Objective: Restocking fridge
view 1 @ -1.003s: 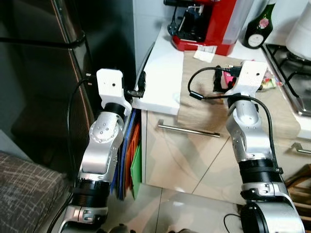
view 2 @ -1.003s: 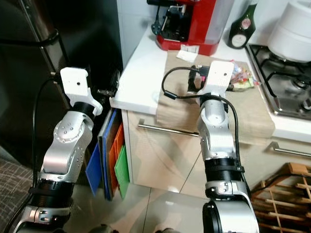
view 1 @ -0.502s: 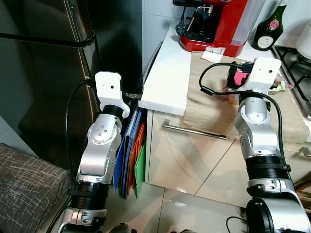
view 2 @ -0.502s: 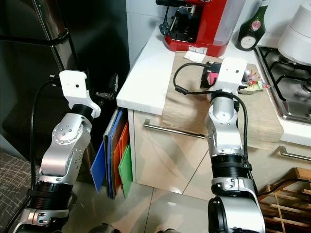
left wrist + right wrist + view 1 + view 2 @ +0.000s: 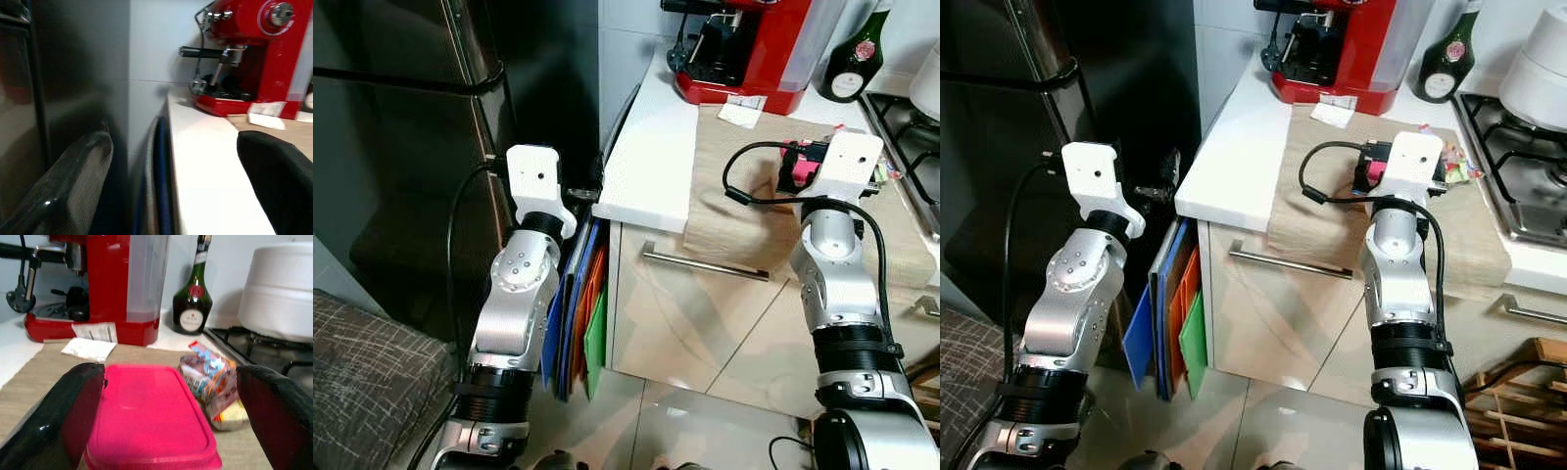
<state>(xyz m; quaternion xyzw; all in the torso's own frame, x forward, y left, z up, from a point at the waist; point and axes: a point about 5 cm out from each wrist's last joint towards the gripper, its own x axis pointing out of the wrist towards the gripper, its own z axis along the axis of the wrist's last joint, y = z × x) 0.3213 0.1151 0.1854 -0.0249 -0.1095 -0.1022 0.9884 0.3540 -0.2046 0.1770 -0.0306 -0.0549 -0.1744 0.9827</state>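
A pink lidded container [image 5: 151,416] lies on the beige mat [image 5: 734,206] on the counter. My right gripper [image 5: 168,396] is open and straddles it. One finger [image 5: 68,421] sits against the container's side, while the other finger [image 5: 276,416] stands well clear of it. A colourful snack packet [image 5: 212,382] lies just beyond the container. The black fridge [image 5: 401,127] stands on the left with its door shut. My left gripper [image 5: 171,186] is open and empty, held at the gap between the fridge and the white counter edge [image 5: 641,201].
At the back of the counter stand a red coffee machine [image 5: 744,44] and a dark bottle [image 5: 854,59]. To the right are a gas stove [image 5: 911,147] and a white pot [image 5: 283,298]. Coloured boards [image 5: 582,304] lean between fridge and cabinet. A drawer handle [image 5: 705,264] sticks out below the counter.
The camera has swung towards the fridge over the last second. My right gripper has shifted slightly right over the mat at the pink container. The left arm has stayed in place.
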